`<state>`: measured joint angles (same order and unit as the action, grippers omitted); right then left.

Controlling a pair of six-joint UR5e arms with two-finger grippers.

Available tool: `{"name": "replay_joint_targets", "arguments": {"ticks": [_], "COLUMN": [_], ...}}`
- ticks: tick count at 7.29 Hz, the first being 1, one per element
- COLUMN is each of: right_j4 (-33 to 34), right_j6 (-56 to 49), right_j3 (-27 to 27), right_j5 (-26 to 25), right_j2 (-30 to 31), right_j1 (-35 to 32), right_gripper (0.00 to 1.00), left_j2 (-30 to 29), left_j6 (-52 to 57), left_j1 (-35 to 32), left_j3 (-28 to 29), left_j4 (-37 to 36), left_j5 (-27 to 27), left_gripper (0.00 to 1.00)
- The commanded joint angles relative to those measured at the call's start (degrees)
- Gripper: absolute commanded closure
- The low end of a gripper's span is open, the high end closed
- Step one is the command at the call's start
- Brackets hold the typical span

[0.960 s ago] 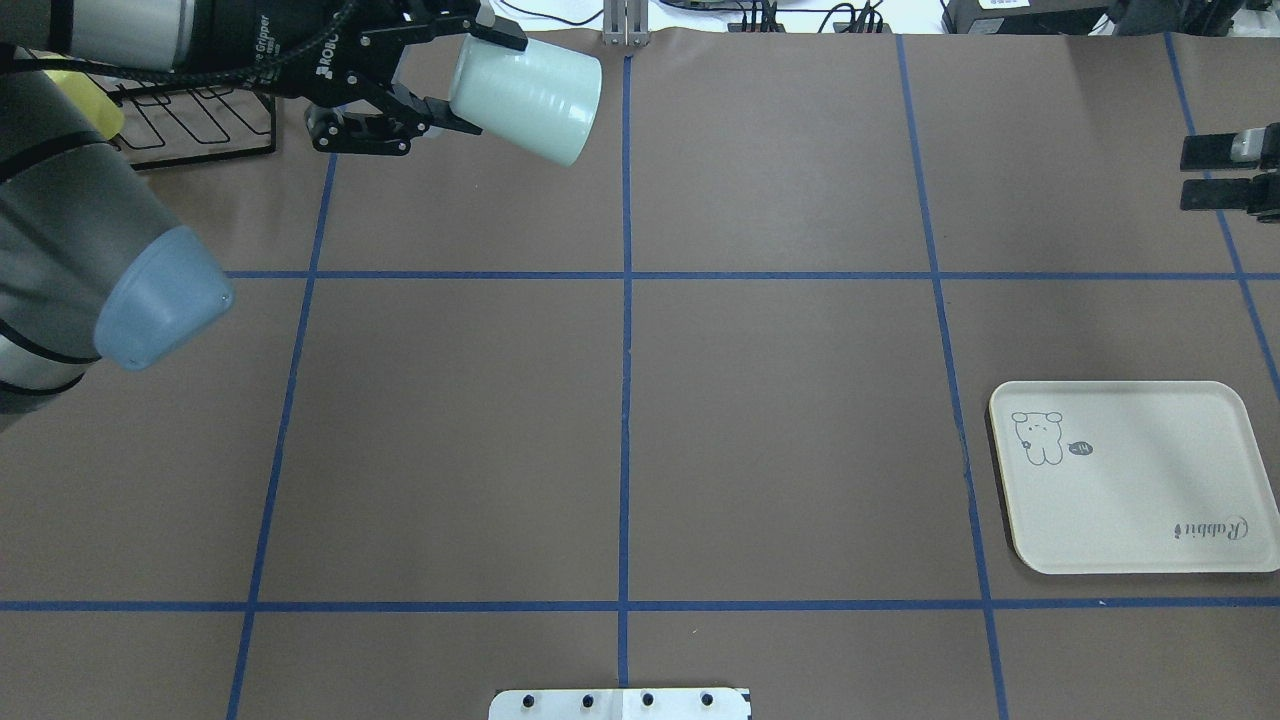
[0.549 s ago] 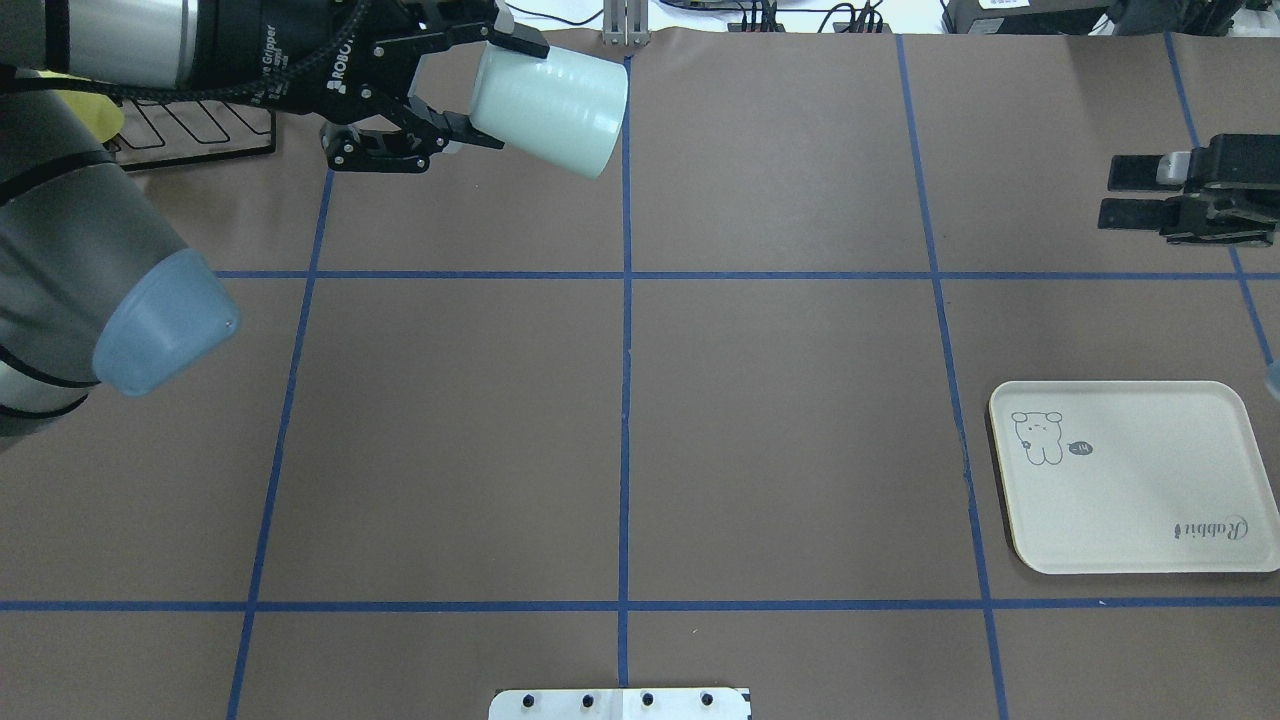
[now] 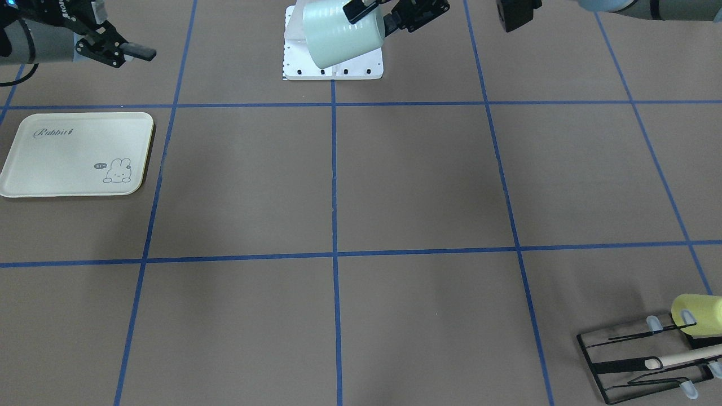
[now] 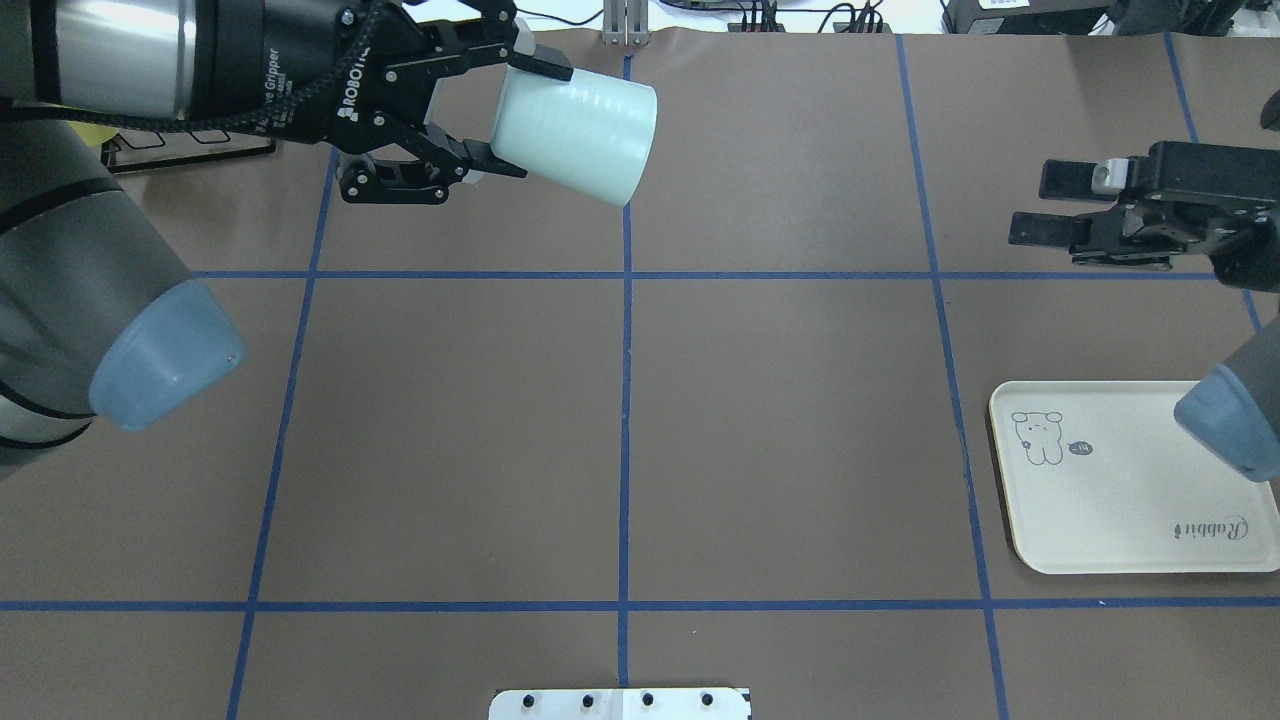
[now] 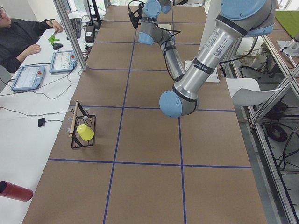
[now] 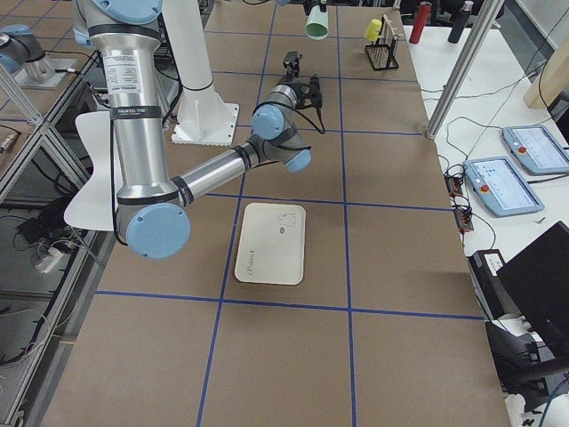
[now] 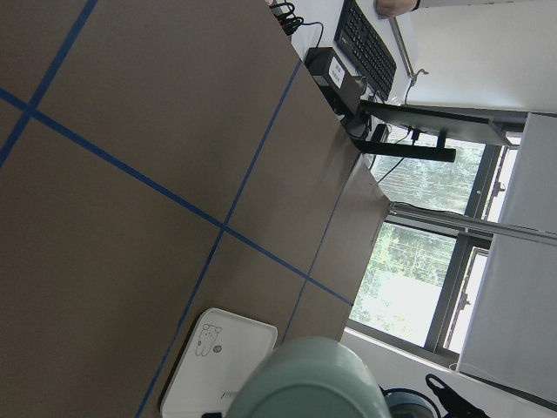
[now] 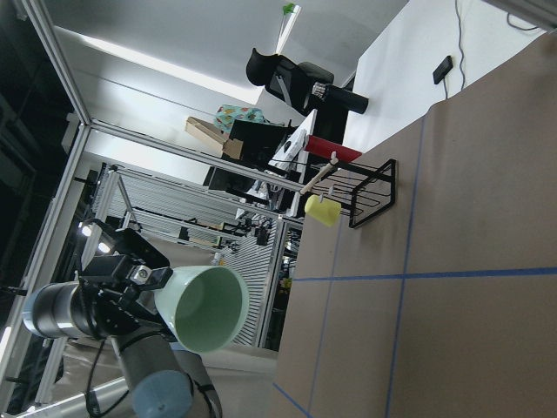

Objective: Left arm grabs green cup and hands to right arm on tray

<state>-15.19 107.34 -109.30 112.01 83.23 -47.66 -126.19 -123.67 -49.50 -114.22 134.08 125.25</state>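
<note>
Left gripper [image 4: 527, 118] is clamped tight, and what it has is the green cup [image 4: 585, 130], with the fingers pinching the narrow base end from either side. We see the cup carried on its side, high in the air and tilted a little. Its open mouth is turned toward the tray's end of the table, and the right wrist camera looks straight into it. The cup hangs well apart from the tray [image 4: 1130, 520], off toward the robot's left of it, above the brown table [image 4: 780, 430].

Over to the right gripper [image 4: 1045, 205]: jaws spread wide, fingertips aimed back at the cup. We find it up in the air too, much nearer the tray than the cup is.

From the overhead camera, the right arm's blue-capped elbow [image 4: 1230, 425] covers one corner of the tray. The tray itself lies flat on the table, with the bunny drawing and the script facing up.

Farthest from the tray, at the opposite end of the table, stands the black wire rack [image 3: 626, 361]. We can see a yellow-green cup [image 3: 696, 313] hooked on it and a pale rod [image 3: 682, 356] lying across it.
</note>
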Motion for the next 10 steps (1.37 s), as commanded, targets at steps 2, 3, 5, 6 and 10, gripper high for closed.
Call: {"name": "replay_joint_targets", "arguments": {"ticks": [2, 3, 5, 6, 10], "right_j4": [-3.26, -2.83, -2.30, -2.21, -2.21], "right_j6": [-0.72, -1.94, -4.23, -4.41, -4.33], "right_j3": [0.40, 0.67, 2.76, 3.47, 3.13], "right_j5": [-17.41, -20.05, -24.37, -24.65, -25.18], "right_j2": [-7.09, -9.73, -14.04, -14.76, -14.59], "right_j1": [15.63, 18.10, 21.46, 21.47, 20.77], "right_gripper": [0.01, 0.01, 0.02, 0.02, 0.04], "left_j2": [-0.11, -0.11, -0.03, -0.11, 3.04], "left_j6": [-0.17, -0.17, 0.01, -0.16, 0.44], "left_j1": [1.24, 1.68, 4.75, 4.85, 4.67], "left_j3": [-0.21, -0.13, -0.13, -0.21, -4.07], "left_j4": [0.22, 0.31, 0.40, 0.40, 0.05], "left_j5": [-0.09, -0.26, -4.12, -4.05, -2.82], "left_gripper": [0.98, 0.98, 0.98, 0.98, 0.98]}}
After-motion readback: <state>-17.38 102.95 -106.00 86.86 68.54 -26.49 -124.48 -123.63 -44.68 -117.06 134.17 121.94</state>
